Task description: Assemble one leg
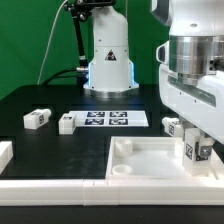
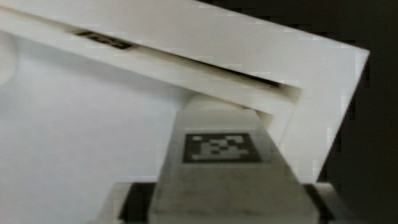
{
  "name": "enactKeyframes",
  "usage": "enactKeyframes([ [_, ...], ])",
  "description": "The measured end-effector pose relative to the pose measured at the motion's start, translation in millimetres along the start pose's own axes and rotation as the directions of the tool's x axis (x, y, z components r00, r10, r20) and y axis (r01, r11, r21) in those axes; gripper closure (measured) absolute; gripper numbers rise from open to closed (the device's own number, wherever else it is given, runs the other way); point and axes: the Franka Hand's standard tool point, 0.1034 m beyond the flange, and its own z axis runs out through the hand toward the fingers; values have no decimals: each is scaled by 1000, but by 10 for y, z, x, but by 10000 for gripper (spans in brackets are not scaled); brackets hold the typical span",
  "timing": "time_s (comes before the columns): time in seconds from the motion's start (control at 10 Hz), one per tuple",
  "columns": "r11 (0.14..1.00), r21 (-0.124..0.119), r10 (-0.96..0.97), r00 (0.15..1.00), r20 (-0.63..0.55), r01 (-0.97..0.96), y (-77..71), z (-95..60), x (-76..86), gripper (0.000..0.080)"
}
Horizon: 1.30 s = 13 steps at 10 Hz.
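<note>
A: Where's the gripper?

B: At about four o'clock in the exterior view, low over the white panel. Its fingers are clamped on a leg, a white tagged block held upright between them.

A: Does the wrist view agree?

B: Yes. There the held leg runs straight out from the gripper, tag facing the camera, with its far end near the panel's raised rim. Whether it touches the rim, I cannot tell.

A: Other legs?

B: One leg lies on the black table at nine o'clock. Another sits just beside the marker board, at the board's nine o'clock end. A fourth shows at three o'clock, beside the arm's body.

A: And the base?

B: The arm's base stands at twelve o'clock, behind the marker board.
</note>
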Motion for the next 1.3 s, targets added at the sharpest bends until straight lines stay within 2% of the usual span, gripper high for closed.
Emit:
enactKeyframes([
  [0.2,993,-3,114,993,16,-114,-2,0,-7,508],
  [0.4,999,-1,55,998,16,-55,-4,0,-11,508],
  [0.5,1000,6,-20,1000,15,20,-16,-3,-14,422],
  [0.6,987,7,-161,987,11,161,-17,-6,-14,283],
  [0.7,960,8,-279,960,11,279,-17,-2,-35,182],
  [0.8,917,15,-399,917,6,399,-21,7,-37,182],
  [0.9,852,32,-522,853,-12,522,-41,16,-35,157],
  [1.2,619,21,-785,620,-24,785,-49,14,-93,151],
  [1.3,506,10,-862,506,-12,862,-49,-9,-78,151],
])
